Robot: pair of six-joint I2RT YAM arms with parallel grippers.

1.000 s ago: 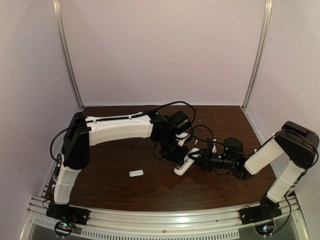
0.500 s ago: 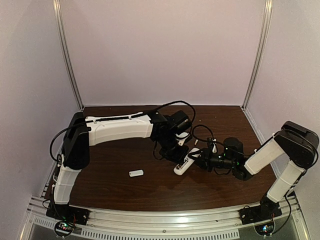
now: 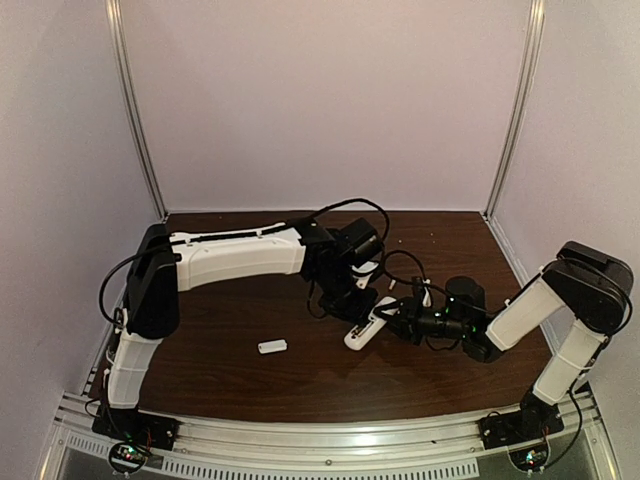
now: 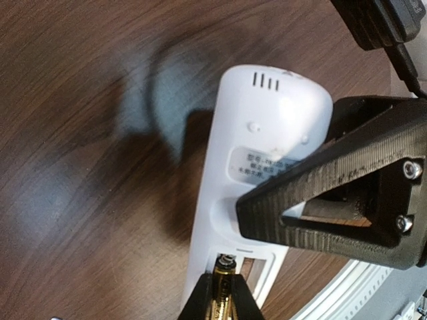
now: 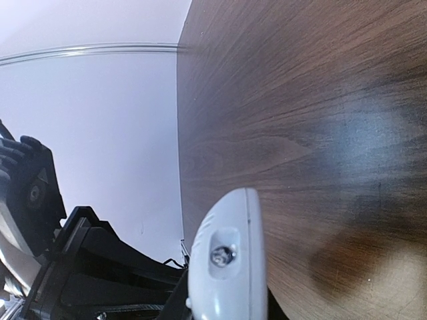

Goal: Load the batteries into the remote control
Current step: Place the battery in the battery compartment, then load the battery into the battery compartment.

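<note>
The white remote control (image 3: 361,329) is held back-up above the middle of the table, its battery recess (image 4: 255,265) open. My left gripper (image 4: 223,308) is shut on a golden battery (image 4: 223,288), whose tip is at the left slot of the recess. My right gripper (image 3: 402,322) is shut across the remote's middle, and its black finger (image 4: 333,200) lies over the label. In the right wrist view the remote's rounded end (image 5: 227,267) with its small emitter fills the bottom, between my right gripper (image 5: 225,310). A second battery does not show.
A small flat white cover piece (image 3: 271,346) lies on the brown table (image 3: 230,380) to the left of the remote. Metal frame posts (image 3: 135,110) stand at the back corners, with white walls behind. Black cables loop over the left wrist (image 3: 350,245).
The remote and both grippers have shifted slightly to the left. The grips look unchanged.
</note>
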